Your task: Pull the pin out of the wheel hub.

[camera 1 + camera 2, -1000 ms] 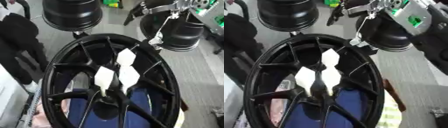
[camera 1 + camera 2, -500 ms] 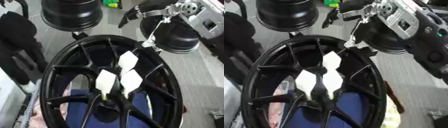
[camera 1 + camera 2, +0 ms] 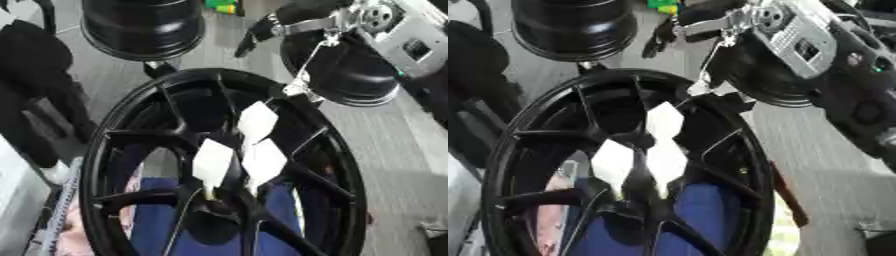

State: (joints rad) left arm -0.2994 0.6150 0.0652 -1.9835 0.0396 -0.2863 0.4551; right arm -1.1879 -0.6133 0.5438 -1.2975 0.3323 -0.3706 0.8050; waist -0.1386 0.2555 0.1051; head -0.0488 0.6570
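Right hand at wheel's 1 o'clock, fingers open above rim. We judge no pin lifted out yet; white-tagged pins remain at hub centre. Wheel hub fills middle. Left hand unseen.

Two black wheel rims are raised above the grey floor beyond the rim: one at far left, another at right. A green-and-yellow object is showing between them.
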